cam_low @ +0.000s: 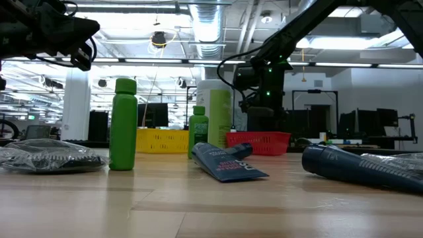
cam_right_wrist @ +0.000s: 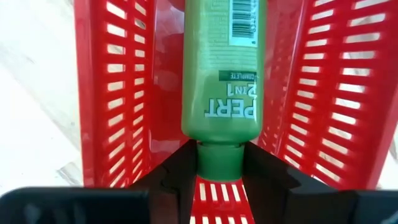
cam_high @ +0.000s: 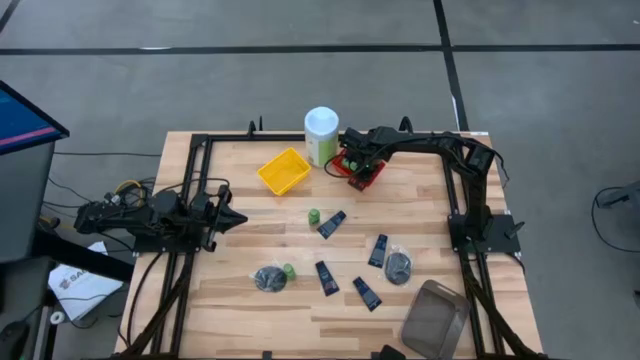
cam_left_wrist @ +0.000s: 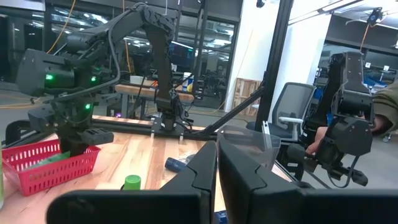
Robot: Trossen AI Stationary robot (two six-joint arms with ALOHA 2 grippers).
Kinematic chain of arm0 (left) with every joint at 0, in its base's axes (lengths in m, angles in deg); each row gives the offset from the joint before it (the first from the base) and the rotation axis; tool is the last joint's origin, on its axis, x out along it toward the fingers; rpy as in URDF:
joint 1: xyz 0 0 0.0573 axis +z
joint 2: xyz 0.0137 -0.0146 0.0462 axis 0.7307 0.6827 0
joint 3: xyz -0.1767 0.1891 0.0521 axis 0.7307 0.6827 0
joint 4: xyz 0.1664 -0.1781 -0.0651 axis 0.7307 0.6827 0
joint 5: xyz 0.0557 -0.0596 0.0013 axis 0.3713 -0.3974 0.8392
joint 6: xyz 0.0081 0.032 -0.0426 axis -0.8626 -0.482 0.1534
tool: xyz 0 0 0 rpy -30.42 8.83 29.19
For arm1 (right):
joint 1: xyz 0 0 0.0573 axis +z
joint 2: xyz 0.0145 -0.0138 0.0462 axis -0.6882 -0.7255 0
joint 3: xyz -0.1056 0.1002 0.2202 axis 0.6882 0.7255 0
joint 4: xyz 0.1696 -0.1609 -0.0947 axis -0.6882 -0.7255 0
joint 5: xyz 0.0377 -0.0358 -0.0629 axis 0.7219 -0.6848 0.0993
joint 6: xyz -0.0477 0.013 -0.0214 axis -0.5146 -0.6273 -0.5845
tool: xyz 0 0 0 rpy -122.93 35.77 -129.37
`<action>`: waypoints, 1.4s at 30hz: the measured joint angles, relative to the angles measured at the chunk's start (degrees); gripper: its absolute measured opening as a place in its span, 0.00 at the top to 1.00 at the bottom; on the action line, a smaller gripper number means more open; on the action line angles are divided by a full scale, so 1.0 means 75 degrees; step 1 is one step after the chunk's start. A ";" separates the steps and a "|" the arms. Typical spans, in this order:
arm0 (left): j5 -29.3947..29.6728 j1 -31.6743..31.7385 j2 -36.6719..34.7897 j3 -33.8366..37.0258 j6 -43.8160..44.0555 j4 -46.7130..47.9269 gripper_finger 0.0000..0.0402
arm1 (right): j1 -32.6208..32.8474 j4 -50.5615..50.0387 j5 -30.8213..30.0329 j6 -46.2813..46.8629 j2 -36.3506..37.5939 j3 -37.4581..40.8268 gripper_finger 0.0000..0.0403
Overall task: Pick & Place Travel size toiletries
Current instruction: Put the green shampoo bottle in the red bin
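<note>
The wooden table (cam_high: pixel 300 300) fills the middle of the high view. The right arm reaches from the right edge across the upper part of the frame, and the right gripper (cam_high: pixel 356 160) hangs over the red basket (cam_high: pixel 372 178), upper centre, just right of the pale canister (cam_high: pixel 321 135). In the right wrist view this claw sits inside the basket (cam_right_wrist: pixel 112 93), its two dark fingers (cam_right_wrist: pixel 168 171) on either side of the cap of a green bottle (cam_right_wrist: pixel 221 68) labelled PERT, which lies lengthwise between the slatted red walls; the jaws stand only as wide as the cap. The left arm waits at the left edge, middle height, its left gripper (cam_high: pixel 228 216) pointing toward the table centre; in the left wrist view its fingers (cam_left_wrist: pixel 205 168) press together, clenched on nothing.

The yellow basket (cam_high: pixel 283 171) lies left of the canister. The grey container (cam_high: pixel 435 318) lies at the lower right corner.

The other toiletries are spread over the lower middle of the high view. One clear-wrapped bundle (cam_high: pixel 268 278) lies lower left of centre, with a green bottle (cam_high: pixel 288 269) just beside it; another bundle (cam_high: pixel 398 267) lies lower right. Four navy tubes lie flat: one (cam_high: pixel 332 223) near centre beside a second upright green bottle (cam_high: pixel 314 215), one (cam_high: pixel 379 250) touching the right bundle, one (cam_high: pixel 326 277) and one (cam_high: pixel 366 292) lower down
</note>
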 joint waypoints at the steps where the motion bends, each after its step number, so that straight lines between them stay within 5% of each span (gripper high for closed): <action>1: -0.0002 0.0000 0.0000 0.0001 0.0000 0.0000 0.97 | 0.0000 0.0002 0.0000 0.0000 0.0000 0.0000 0.73; 11: 0.0000 0.0000 0.0000 0.0001 0.0001 0.0000 0.97 | -0.0031 -0.0246 0.0000 -0.0082 0.0040 -0.0182 0.63; 20: -0.0001 0.0000 0.0000 0.0001 0.0000 0.0000 0.97 | 0.0052 -0.1732 -0.0005 -0.0415 0.0052 -0.2179 0.44; 28: 0.0000 0.0000 0.0000 0.0001 0.0000 0.0000 0.97 | 0.0937 -0.2461 0.1082 -0.1845 0.0513 -0.4093 0.48; 35: 0.0000 -0.0001 0.0000 0.0001 -0.0001 0.0000 0.97 | 0.2228 -0.2027 0.1480 -0.2459 0.1233 -0.4174 0.45; 42: 0.0000 0.0002 0.0000 0.0000 -0.0002 -0.0003 0.97 | 0.3187 -0.1603 0.1477 -0.2846 0.0746 -0.4164 0.37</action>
